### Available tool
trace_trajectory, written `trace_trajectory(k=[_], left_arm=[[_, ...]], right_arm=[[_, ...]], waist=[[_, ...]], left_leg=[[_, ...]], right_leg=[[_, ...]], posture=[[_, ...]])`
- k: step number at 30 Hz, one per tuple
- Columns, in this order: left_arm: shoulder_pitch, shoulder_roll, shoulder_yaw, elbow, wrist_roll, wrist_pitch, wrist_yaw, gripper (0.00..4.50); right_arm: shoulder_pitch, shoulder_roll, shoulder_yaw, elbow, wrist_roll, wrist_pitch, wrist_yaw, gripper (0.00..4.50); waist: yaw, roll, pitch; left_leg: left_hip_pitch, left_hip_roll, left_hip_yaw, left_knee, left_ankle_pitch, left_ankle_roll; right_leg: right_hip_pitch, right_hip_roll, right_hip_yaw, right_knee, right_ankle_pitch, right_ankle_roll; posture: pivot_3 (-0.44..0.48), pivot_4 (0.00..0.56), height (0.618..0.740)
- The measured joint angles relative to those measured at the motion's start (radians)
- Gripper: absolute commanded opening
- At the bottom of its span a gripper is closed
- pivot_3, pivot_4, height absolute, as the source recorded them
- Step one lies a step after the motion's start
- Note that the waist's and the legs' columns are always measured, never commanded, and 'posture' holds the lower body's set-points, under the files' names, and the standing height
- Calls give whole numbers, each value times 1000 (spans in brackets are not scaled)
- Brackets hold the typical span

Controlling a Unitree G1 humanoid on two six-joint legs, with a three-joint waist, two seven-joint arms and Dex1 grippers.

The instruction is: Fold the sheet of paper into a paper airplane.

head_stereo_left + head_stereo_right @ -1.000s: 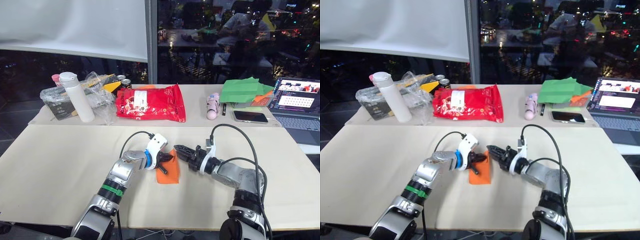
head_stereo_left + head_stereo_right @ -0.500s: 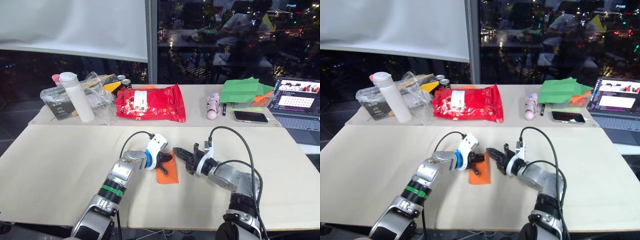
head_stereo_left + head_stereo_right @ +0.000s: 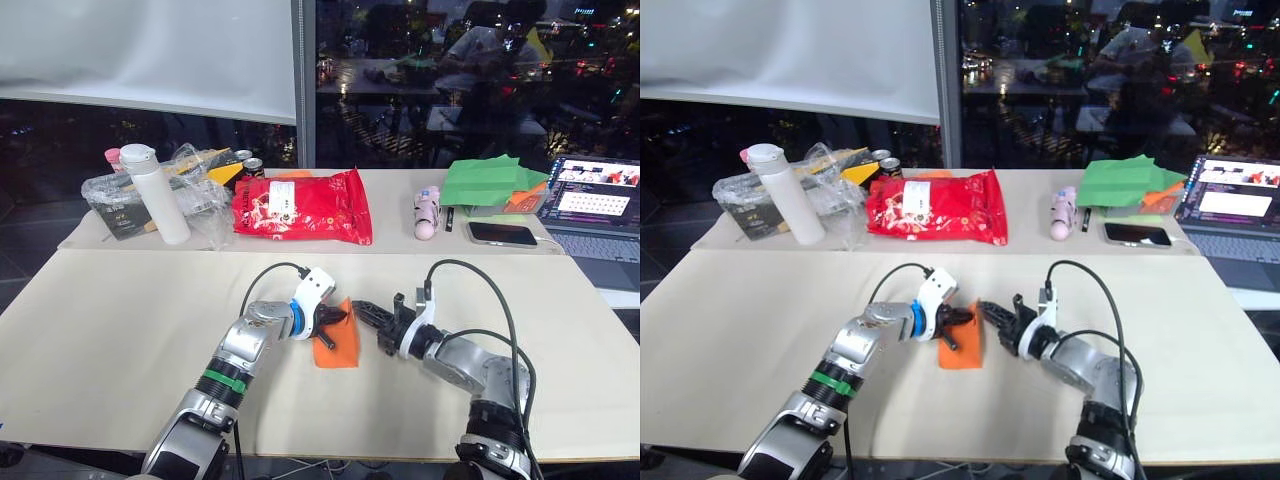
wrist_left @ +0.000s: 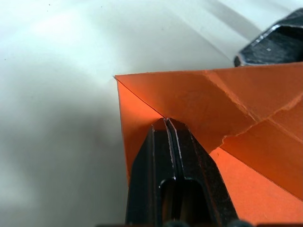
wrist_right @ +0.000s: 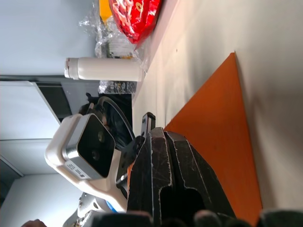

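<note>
The sheet of paper point(image 3: 340, 348) is bright orange, creased into a pointed wedge, and lies mid-table between my two grippers. My left gripper point(image 3: 334, 322) is at its upper left part. In the left wrist view the fingers point(image 4: 156, 156) are pressed together at a raised crease of the paper point(image 4: 246, 104). My right gripper point(image 3: 360, 306) is shut, its tip just beside the paper's upper right edge. In the right wrist view the shut fingers point(image 5: 180, 170) point across the orange paper point(image 5: 222, 123) toward the left wrist.
On the back table stand a glossy red snack bag point(image 3: 300, 207), a white bottle point(image 3: 155, 195) by a clear plastic bag point(image 3: 120, 195), green paper sheets point(image 3: 485, 180), a pink object point(image 3: 427, 212), a phone point(image 3: 500, 233) and a laptop point(image 3: 600, 200).
My right gripper and wrist have sunk a little toward the table and toward me, its tip staying by the paper's right edge. The left gripper and the paper have not moved.
</note>
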Motion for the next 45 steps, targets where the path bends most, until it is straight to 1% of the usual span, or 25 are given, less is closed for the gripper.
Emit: trace_trajectory(k=[7,10,15,21,28,33,39,45], left_arm=[[0,-3,-1,2,9,-6,-4,0],[0,-5,-9,-3,7,10,-27,0],[11,-7,-14,-38,-22,67,-66,0],[11,1,-15,-39,-21,67,-65,0],[12,35,-2,-45,-25,65,-64,0],[14,66,36,-37,-21,47,-20,0],[30,89,52,-47,-24,47,-18,0],[31,127,93,-44,-30,59,-17,0]], right_arm=[[31,-48,90,-52,-2,2,9,36],[35,-72,120,-59,-5,-1,19,36],[39,-98,144,-60,-8,-4,40,36],[47,-131,177,-64,-15,-10,65,36],[31,-162,252,-72,-70,-20,111,36],[21,-176,283,-71,-109,-32,147,36],[11,-184,318,-70,-157,-43,187,36],[6,-206,395,-95,-228,-67,236,36]], waist=[[0,0,0],[1,0,0],[3,0,0],[6,0,0],[-1,0,0],[-3,0,0],[-5,-2,-1],[-12,-3,-1]], left_leg=[[0,0,0,0,0,0],[0,0,0,0,0,0],[0,0,0,0,0,0],[0,0,0,0,0,0],[0,0,0,0,0,0],[1,0,0,0,0,0],[1,1,0,0,0,0],[2,2,0,0,0,0]], right_leg=[[0,0,0,0,0,0],[0,0,0,0,0,0],[0,0,0,-1,0,0],[0,0,0,-1,0,0],[0,0,0,-1,0,0],[0,0,0,-1,0,0],[0,0,0,-1,0,0],[0,1,0,0,0,0]], posture=[[0,150,719],[0,150,719],[0,150,719],[0,150,719],[0,150,719],[0,150,719],[0,150,719],[0,150,719]])
